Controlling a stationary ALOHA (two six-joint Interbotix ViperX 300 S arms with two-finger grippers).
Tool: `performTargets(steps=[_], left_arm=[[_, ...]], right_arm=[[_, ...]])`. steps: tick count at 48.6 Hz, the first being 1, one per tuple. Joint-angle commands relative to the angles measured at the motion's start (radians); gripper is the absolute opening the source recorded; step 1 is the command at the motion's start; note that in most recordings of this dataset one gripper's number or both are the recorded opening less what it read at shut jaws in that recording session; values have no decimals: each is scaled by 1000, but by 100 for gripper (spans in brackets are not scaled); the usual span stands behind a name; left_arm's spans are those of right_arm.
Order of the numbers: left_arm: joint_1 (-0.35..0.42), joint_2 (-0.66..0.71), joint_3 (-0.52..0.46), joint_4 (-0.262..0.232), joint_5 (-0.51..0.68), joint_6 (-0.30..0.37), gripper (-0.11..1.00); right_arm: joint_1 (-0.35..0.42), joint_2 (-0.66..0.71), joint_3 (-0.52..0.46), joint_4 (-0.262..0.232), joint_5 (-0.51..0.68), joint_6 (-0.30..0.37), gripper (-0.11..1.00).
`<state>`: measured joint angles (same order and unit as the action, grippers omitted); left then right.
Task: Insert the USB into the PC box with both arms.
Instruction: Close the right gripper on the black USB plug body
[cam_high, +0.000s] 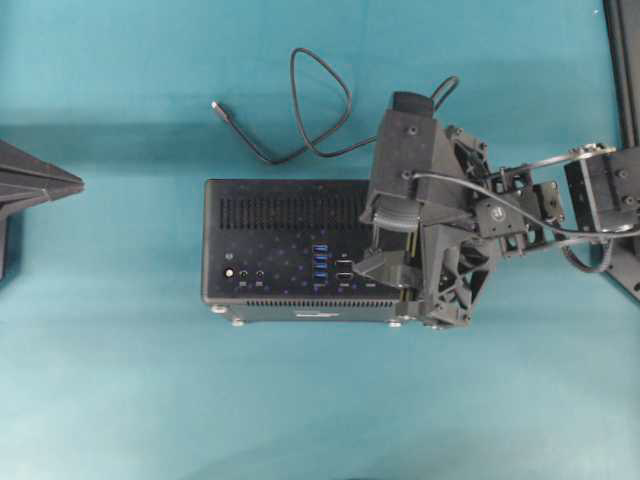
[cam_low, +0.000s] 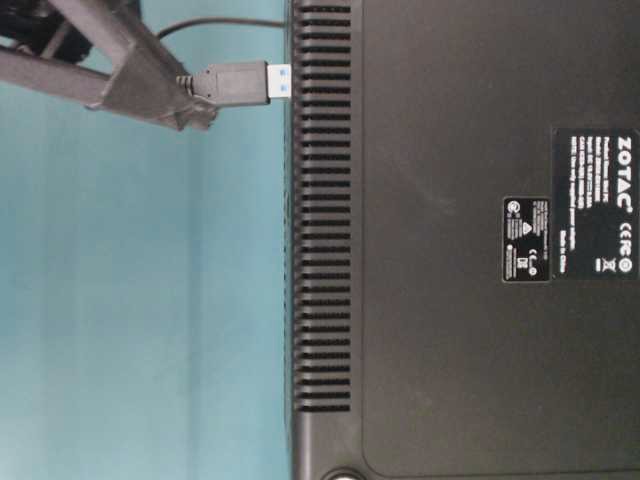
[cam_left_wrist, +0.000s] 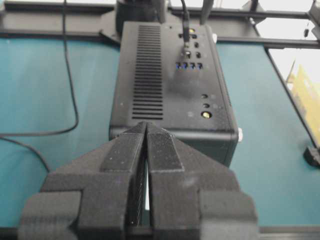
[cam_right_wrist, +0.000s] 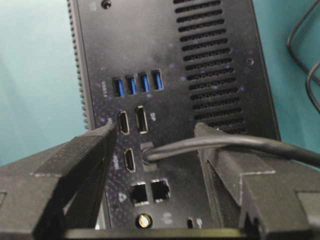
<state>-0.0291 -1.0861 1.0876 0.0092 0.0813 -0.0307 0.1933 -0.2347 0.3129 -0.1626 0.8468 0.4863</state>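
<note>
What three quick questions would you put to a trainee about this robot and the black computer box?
1. True or false: the left gripper holds the USB cable.
2. The row of four matching ports on the PC box is: A red, B blue, C yellow.
3. Short answer: which gripper is over the box's port face, with the plug between its fingers?
Key: 1 false, it is shut on nothing and apart from the cable; 2 B; 3 the right gripper.
</note>
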Motion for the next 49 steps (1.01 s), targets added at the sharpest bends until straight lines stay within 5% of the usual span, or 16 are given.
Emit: performTargets(steps=[1, 16, 38, 49], left_arm=[[2, 3, -9, 3, -5, 0, 0], [2, 0, -3, 3, -5, -2, 0], [0, -8, 5, 2, -5, -3, 0], [2, -9, 5, 3, -5, -6, 0]], right_arm=[[5, -9, -25, -3, 21, 12, 68], [5, -11, -28, -3, 35, 11, 64], [12, -12, -20, -3, 6, 9, 23], [14, -11, -18, -3, 15, 9, 12]])
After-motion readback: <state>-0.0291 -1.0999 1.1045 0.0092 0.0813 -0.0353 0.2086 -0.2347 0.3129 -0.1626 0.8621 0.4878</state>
